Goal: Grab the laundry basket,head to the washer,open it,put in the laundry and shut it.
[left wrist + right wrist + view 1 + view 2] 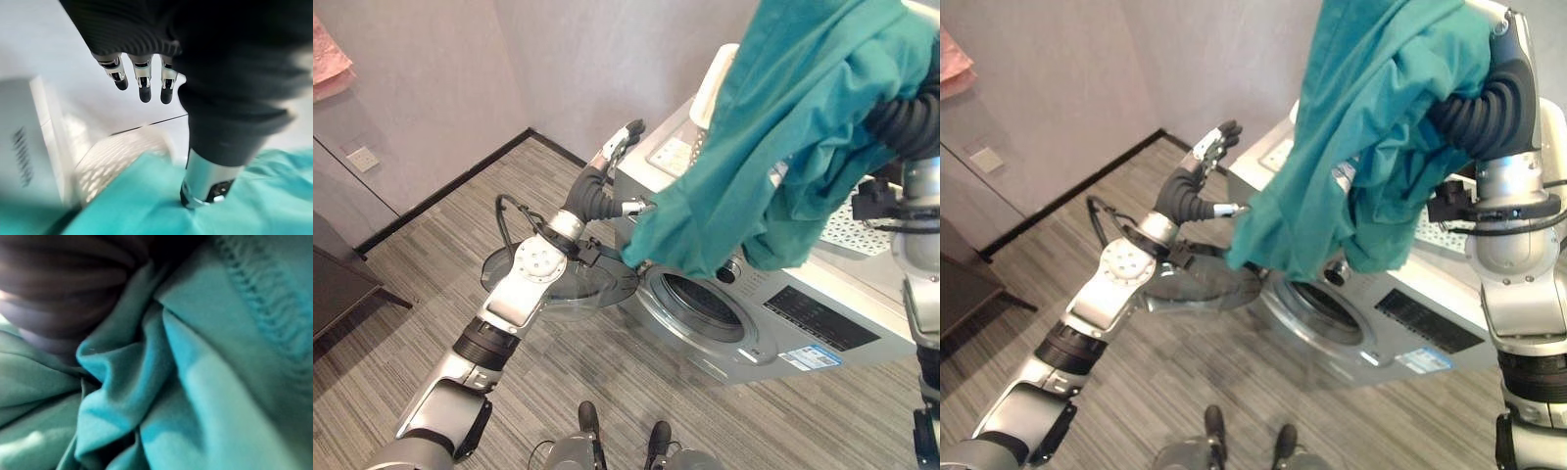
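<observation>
A large teal garment (783, 127) hangs from my raised right hand (1496, 59), which is buried in the cloth at the upper right. Its lower edge dangles just above the round drum opening (700, 304) of the silver washer (822, 323). The washer's glass door (570, 292) stands swung open to the left. My left hand (615, 149) is open by the washer's top left corner, fingers straight and pointing up, its thumb (205, 191) against the garment's edge. A white perforated laundry basket (864, 223) sits on top of the washer, partly behind the garment.
The washer stands near a corner of grey walls with a black skirting (450, 191). A pink cloth (328, 59) hangs on the left wall and a dark piece of furniture (337, 284) stands at the left. Striped wood floor (411, 323) lies in front.
</observation>
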Tool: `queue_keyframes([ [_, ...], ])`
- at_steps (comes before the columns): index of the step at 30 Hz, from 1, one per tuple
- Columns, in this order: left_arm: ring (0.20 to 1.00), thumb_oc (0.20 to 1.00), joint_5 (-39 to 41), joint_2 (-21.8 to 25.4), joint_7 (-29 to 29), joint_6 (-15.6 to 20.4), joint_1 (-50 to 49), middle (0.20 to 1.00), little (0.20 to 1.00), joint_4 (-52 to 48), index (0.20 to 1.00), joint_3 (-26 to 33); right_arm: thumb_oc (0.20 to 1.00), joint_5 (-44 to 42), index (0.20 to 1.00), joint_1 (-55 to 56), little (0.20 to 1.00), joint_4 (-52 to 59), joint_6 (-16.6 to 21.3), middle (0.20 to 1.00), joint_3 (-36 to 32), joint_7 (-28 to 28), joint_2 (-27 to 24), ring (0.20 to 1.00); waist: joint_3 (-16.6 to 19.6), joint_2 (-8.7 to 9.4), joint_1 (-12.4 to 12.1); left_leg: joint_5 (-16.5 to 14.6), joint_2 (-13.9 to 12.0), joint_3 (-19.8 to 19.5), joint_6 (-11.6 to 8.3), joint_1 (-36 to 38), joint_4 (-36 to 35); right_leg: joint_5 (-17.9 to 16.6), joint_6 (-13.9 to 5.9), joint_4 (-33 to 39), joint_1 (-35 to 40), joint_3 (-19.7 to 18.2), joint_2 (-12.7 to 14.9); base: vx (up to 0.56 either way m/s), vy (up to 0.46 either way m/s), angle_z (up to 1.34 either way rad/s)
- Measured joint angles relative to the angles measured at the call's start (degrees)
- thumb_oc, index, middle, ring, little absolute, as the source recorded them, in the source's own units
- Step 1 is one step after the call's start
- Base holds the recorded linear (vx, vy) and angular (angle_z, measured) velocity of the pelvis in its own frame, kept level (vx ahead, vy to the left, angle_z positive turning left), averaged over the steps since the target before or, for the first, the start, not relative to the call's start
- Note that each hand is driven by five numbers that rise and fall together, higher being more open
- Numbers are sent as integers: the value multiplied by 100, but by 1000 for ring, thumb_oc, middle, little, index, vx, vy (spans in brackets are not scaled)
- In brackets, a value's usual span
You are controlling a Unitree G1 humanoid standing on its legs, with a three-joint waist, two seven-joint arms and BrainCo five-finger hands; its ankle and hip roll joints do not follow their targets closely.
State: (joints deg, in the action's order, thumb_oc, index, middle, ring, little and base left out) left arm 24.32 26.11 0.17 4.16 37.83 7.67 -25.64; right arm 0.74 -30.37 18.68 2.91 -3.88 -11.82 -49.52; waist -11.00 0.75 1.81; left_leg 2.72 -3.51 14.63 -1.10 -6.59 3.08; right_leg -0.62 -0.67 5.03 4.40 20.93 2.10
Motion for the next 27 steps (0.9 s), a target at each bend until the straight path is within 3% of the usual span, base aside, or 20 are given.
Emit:
queue_keyframes([
  [2, 1000, 1000, 1056, 232, -116, -184, 442, 1000, 1000, 357, 1000, -714, 200, -39, 200, -533, 200, -279, -102, 200, 448, -67, -252, 200, -10, -81, 86, 1, 12, 7, 0, 88, -33, 8, -10, -1, 69, -10, 6, 0, 0, 0],
  [5, 1000, 1000, 1669, 474, -205, -205, 902, 1000, 1000, 362, 1000, -1338, 200, -117, 200, -851, 200, -531, -150, 200, 791, -97, -486, 200, 1, -112, 135, 2, 4, 6, -1, 106, -35, 13, -8, 0, 77, -17, 1, 0, 0, 0],
  [6, 1000, 1000, 1854, 814, -271, -232, 1393, 1000, 1000, 332, 1000, -1896, 200, -206, 200, -1075, 200, -821, -168, 200, 1100, -123, -714, 200, 1, -115, 152, 13, 0, 2, -17, 107, -36, 13, -7, 0, 83, -15, -3, 0, 0, 0],
  [11, 1000, 1000, 2030, 1058, -436, -205, 2391, 1000, 1000, 250, 1000, -2246, 200, -247, 200, -1394, 200, -1306, -219, 200, 1454, -192, -1048, 200, 35, -214, 206, 15, 2, 19, -21, 259, -139, 36, -12, 0, 179, -21, 14, 0, 0, 0],
  [17, 1000, 1000, 2074, 513, -524, -185, 2629, 1000, 1000, 327, 1000, -2259, 200, -446, 200, -1448, 200, -1370, -217, 200, 1576, -198, -979, 200, 98, -318, 243, 15, 2, 35, -21, 273, -166, 36, -11, -1, 170, -28, 22, 0, 0, 0],
  [22, 1000, 1000, 2083, -141, -518, -185, 2635, 1000, 1000, 911, 1000, -2188, 200, -442, 200, -1578, 200, -1420, -219, 200, 1709, -231, -587, 200, 113, -339, 278, 16, 6, 58, -19, 328, -227, 36, -11, -2, 183, -52, 23, 1, 3, -1],
  [27, 1000, 1000, 2080, -505, -493, -185, 2641, 1000, 1000, 1199, 1000, -2106, 200, -438, 200, -1663, 200, -1407, -224, 200, 1787, -260, -372, 200, 117, -340, 302, 26, 9, 140, -5, 390, -281, 33, -11, -2, 190, -123, 31, 2, 19, -7],
])
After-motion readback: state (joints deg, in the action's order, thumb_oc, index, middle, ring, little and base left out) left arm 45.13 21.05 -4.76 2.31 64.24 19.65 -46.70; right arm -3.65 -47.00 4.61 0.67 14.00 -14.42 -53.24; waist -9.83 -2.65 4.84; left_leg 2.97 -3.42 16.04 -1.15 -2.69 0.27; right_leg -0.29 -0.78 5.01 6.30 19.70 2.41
